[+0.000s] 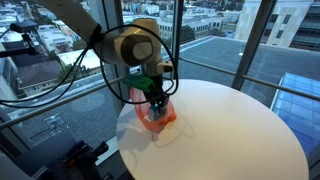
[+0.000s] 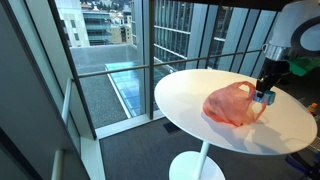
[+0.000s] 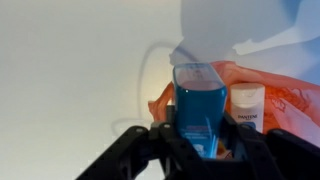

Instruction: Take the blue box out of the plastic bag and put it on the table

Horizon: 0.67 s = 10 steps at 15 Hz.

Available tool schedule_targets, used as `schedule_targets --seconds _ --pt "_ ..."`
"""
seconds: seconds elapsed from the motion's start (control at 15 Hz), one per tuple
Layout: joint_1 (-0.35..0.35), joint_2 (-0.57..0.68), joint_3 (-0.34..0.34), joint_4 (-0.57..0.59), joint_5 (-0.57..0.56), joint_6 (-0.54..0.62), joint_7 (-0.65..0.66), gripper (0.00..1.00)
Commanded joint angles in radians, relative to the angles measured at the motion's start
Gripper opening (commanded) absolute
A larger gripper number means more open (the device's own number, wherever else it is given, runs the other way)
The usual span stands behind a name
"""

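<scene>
Print on white box (image 3: 246, 104) reads PANTENE

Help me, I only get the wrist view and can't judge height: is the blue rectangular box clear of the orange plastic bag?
Observer: Not clearly. In an exterior view the blue rectangular box, held in the gripper, sits low, right at the end of the orange plastic bag.
Operator: Where's bare table?
Observer: The round white table has a wide bare stretch beside the bag, which lies near its rim.
Operator: Is the bag lifting?
Observer: It doesn't look so; it lies slumped on the tabletop.
</scene>
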Motion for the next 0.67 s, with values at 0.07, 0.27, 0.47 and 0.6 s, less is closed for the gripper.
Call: schedule_targets --seconds 0.07,0.27,0.47,0.6 --pt "-0.034 -0.084 -0.016 -0.029 0.060 0.013 -0.052 0.18" --pt "-0.060 -0.099 -0.036 -0.023 0.063 0.014 -0.045 0.18" --pt "-0.092 -0.086 -0.062 -0.012 0.060 0.023 -0.039 0.18" --pt "-0.114 -0.063 -0.083 -0.004 0.064 0.045 -0.036 0.18"
